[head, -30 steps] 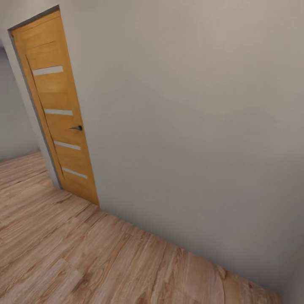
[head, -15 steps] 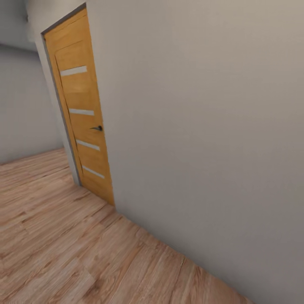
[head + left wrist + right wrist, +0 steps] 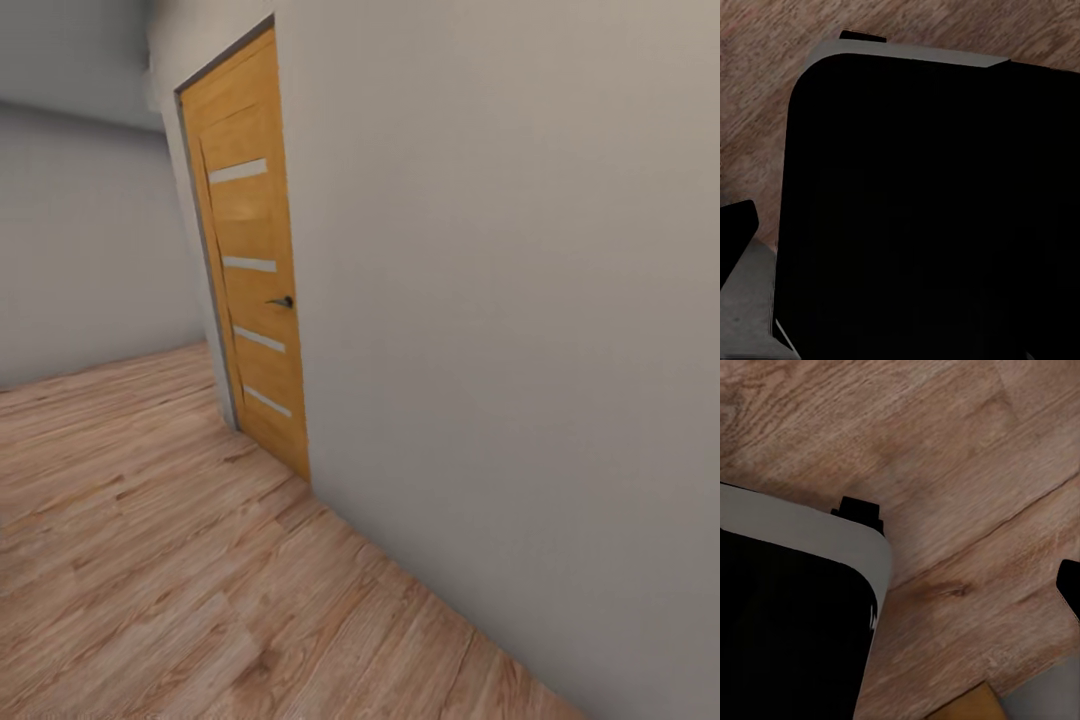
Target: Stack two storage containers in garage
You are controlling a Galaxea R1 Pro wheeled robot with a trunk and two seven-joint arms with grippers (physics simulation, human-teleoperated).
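In the left wrist view a dark tip (image 3: 736, 225) is poking in at the edge, beside a large black body with a rounded pale grey rim (image 3: 907, 54), probably the robot's own base; whether the left fingers are spread or closed cannot be told. In the right wrist view another dark tip (image 3: 1071, 585) is showing at the edge, apart from the same kind of black, grey-rimmed body (image 3: 810, 529), and here too the fingers' state cannot be told. Nothing is visibly sitting between either pair of tips.

Under both wrists the light wood-plank floor (image 3: 945, 472) is lying bare.

In the head view the tan door (image 3: 250, 290) with four pale glass slats and a small dark handle (image 3: 284, 301) is standing closed in a plain pale grey wall (image 3: 520, 300). The plank floor is running up to the foot of the door and along the wall on both sides of it. Beyond the door, on its hinge side, a second grey wall (image 3: 90, 250) is meeting the floor farther back. No red-orange container is appearing near the door.
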